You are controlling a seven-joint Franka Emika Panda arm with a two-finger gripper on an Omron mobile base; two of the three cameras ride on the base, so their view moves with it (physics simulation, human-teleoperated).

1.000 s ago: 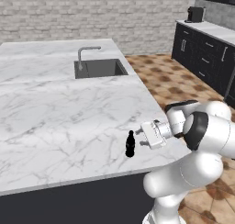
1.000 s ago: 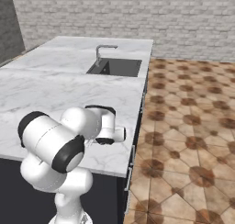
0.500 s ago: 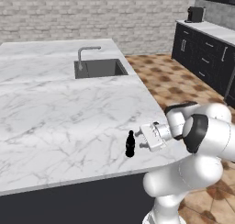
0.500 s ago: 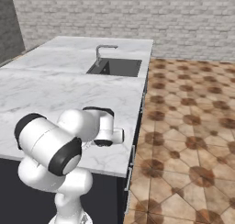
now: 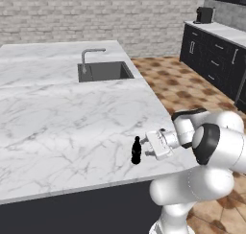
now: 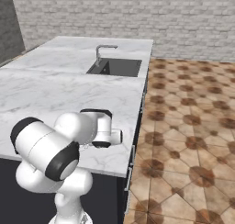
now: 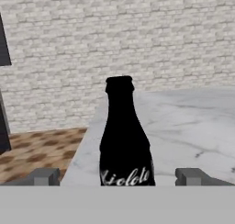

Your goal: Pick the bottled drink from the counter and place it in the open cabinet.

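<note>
The bottled drink (image 5: 136, 150), a small black bottle with a narrow neck and a faint white label, stands upright on the counter (image 5: 72, 118) near its front right corner. My gripper (image 5: 144, 147) is level with it and just to its right, open, with the fingers pointing at it. In the hand view the bottled drink (image 7: 125, 140) stands close and centred between the two fingertips (image 7: 43, 176), with clear gaps on both sides and no contact. The counter (image 6: 55, 90) also lies ahead in the right base view, where my arm covers the bottle. The open cabinet is out of view.
A dark inset sink (image 5: 103, 71) with a steel faucet (image 5: 89, 55) sits at the counter's far side. Black base cabinets (image 5: 211, 55) with a small appliance (image 5: 205, 15) on top line the right wall. Tiled floor (image 6: 193, 126) lies to the right of the island.
The hand has edged slightly lower and closer to the bottle. The bottle has not moved and the jaws stay wide.
</note>
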